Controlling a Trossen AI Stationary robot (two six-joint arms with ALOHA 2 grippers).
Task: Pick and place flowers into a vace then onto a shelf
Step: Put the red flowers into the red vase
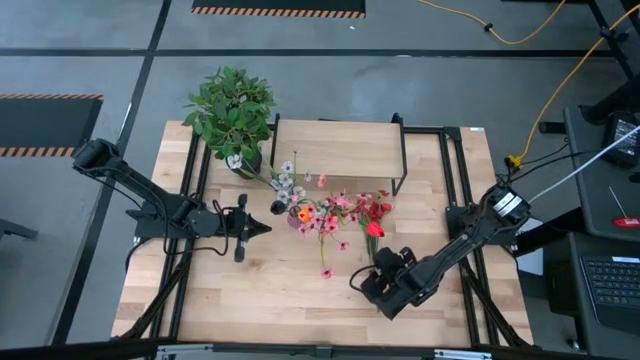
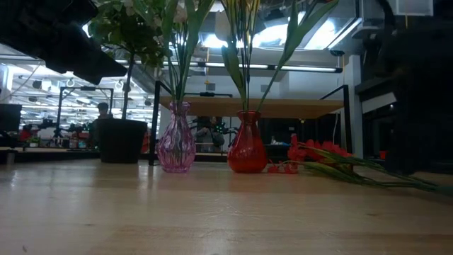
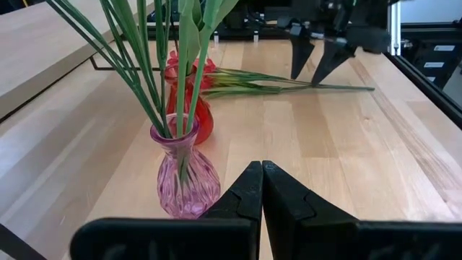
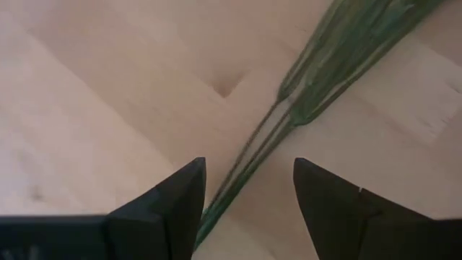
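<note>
Right claw (image 4: 249,198) hangs low over the table (image 1: 250,290) with fingers spread, straddling the green stems of the red flowers (image 3: 289,81) lying flat beside the red vase (image 2: 247,146); nothing gripped yet. Step in hand, as I judge it: picking up this loose bunch. Next move calls for lowering and closing squarely on the thin stems, then lifting them upright to a vase mouth. Left claw (image 3: 261,189) waits shut, empty, near the pink vase (image 3: 184,172). Shelf (image 1: 340,145) stands behind the vases. Whether the fingertips touch the table is hidden.
</note>
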